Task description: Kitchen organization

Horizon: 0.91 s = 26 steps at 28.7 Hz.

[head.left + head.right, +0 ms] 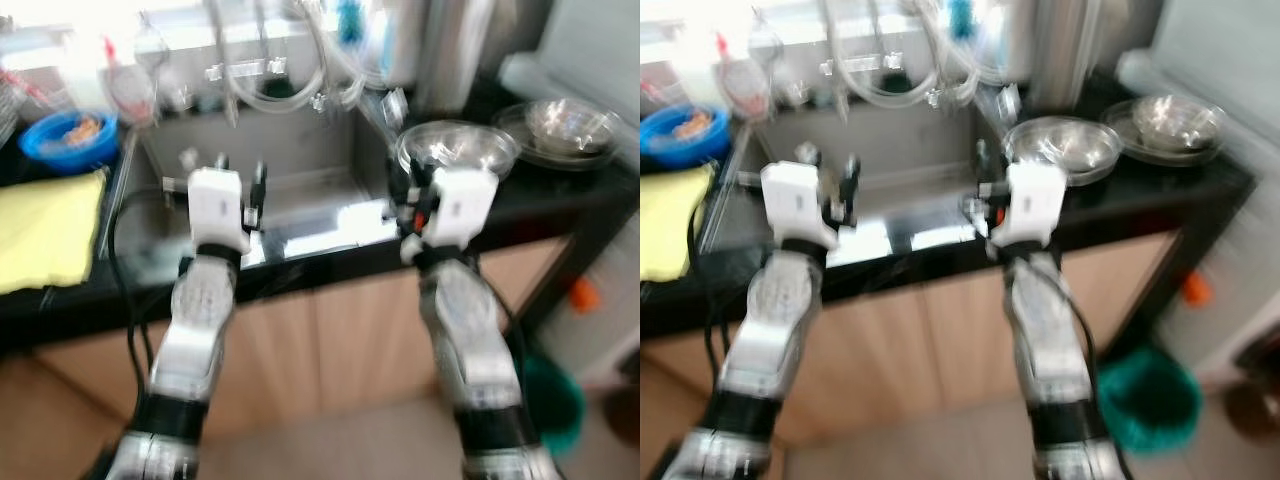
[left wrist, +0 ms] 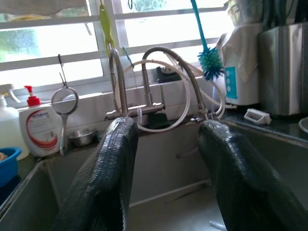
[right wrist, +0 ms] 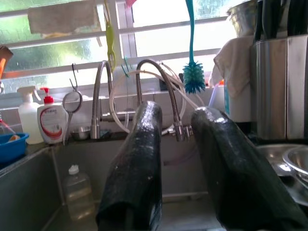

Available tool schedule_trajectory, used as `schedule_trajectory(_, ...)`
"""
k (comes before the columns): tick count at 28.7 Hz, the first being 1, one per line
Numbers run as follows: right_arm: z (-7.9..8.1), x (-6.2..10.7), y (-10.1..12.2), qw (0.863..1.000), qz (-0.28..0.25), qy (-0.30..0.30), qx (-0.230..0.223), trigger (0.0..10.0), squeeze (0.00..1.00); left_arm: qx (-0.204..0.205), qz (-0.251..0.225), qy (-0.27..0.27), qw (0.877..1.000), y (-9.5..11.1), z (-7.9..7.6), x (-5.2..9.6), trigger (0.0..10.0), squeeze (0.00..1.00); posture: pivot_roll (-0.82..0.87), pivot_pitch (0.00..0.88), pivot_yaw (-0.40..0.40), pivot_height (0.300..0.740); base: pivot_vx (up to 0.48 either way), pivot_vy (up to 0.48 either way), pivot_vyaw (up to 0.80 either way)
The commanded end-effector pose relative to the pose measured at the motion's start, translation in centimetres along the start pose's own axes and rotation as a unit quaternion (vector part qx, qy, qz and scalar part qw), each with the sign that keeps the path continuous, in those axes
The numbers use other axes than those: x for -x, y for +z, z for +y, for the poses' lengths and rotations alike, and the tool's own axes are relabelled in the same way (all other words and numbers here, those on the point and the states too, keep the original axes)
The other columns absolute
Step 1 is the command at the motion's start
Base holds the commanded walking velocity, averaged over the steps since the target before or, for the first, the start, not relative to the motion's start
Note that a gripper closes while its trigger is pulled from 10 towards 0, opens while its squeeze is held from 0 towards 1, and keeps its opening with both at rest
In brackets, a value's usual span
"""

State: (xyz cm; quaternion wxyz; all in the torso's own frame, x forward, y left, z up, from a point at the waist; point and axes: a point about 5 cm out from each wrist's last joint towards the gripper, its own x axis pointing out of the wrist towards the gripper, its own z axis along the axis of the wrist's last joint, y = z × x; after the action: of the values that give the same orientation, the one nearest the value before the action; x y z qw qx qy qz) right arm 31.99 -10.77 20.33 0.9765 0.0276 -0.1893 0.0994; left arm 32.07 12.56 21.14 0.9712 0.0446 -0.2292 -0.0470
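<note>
Steel bowls (image 1: 455,148) on black table (image 1: 560,185), nearer right pincer (image 1: 400,190); both pincers, left (image 1: 225,175) too, open, empty.

Both eye views are smeared with motion blur, edges soft everywhere, and the window (image 1: 250,20) up top is blown out white. Daylight pours in from behind the sink (image 1: 300,170), leaving glare on its steel floor. Wrist views are sharper, but the backlit fingers (image 2: 106,183) look near-black.
</note>
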Motion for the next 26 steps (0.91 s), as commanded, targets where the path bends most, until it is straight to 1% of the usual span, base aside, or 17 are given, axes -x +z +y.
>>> schedule_trajectory(1,0.1,-0.2,0.4,1.000,-0.008,-0.001,-0.005,10.0,0.00,-0.006,-0.005,0.000,1.000,0.2,0.2,-0.1,10.0,0.00,-0.15,0.000,0.061,0.740,0.356,0.000,0.00)
schedule_trajectory(12,-0.1,0.3,0.5,1.000,-0.009,-0.004,0.004,10.0,0.00,-0.002,-0.005,0.000,1.000,0.0,0.2,-0.2,10.0,0.00,-0.16,0.000,0.054,0.740,0.349,0.000,0.00)
schedule_trajectory(16,-0.2,0.5,0.6,1.000,-0.007,-0.011,0.010,10.0,0.00,0.004,-0.007,0.000,1.000,0.0,0.2,-0.1,10.0,0.00,-0.16,0.000,0.050,0.740,0.000,0.000,0.00)
schedule_trajectory(17,-0.4,0.7,0.7,1.000,-0.008,-0.017,0.023,10.0,0.00,0.004,-0.005,0.001,1.000,-0.2,0.3,0.0,10.0,0.00,-0.16,0.000,0.051,0.740,0.000,0.000,0.00)
schedule_trajectory(19,-0.5,0.8,0.8,0.999,-0.010,-0.022,0.031,10.0,0.00,0.003,-0.002,0.001,1.000,-0.3,0.3,0.0,10.0,0.00,-0.17,0.000,0.051,0.740,0.000,0.000,0.00)
schedule_trajectory(22,-0.8,1.2,1.1,0.998,-0.014,-0.039,0.040,10.0,0.00,0.004,0.000,0.001,1.000,-0.4,0.3,0.2,10.0,0.00,-0.17,0.000,0.052,0.740,0.000,0.000,0.00)
schedule_trajectory(23,-1.1,1.6,1.3,0.998,-0.015,-0.048,0.043,10.0,0.00,0.003,0.003,0.000,1.000,-0.5,0.2,0.3,10.0,0.00,-0.17,0.000,0.053,0.740,0.000,0.000,0.00)
schedule_trajectory(24,-1.4,2.2,1.5,0.997,-0.014,-0.054,0.050,10.0,0.06,0.004,0.006,0.000,1.000,-0.7,0.2,0.4,10.0,0.00,-0.18,0.000,0.055,0.740,0.000,0.000,0.00)
schedule_trajectory(25,-1.4,2.2,1.5,0.997,-0.014,-0.054,0.050,10.0,0.06,0.004,0.006,0.000,1.000,-0.7,0.2,0.4,10.0,0.00,-0.18,0.000,0.055,0.740,0.000,0.000,0.00)
schedule_trajectory(26,-1.5,2.6,1.6,0.997,-0.013,-0.058,0.055,10.0,0.06,0.005,0.008,0.000,1.000,-0.8,0.2,0.4,10.0,0.00,-0.18,0.000,0.055,0.740,0.000,0.000,0.00)
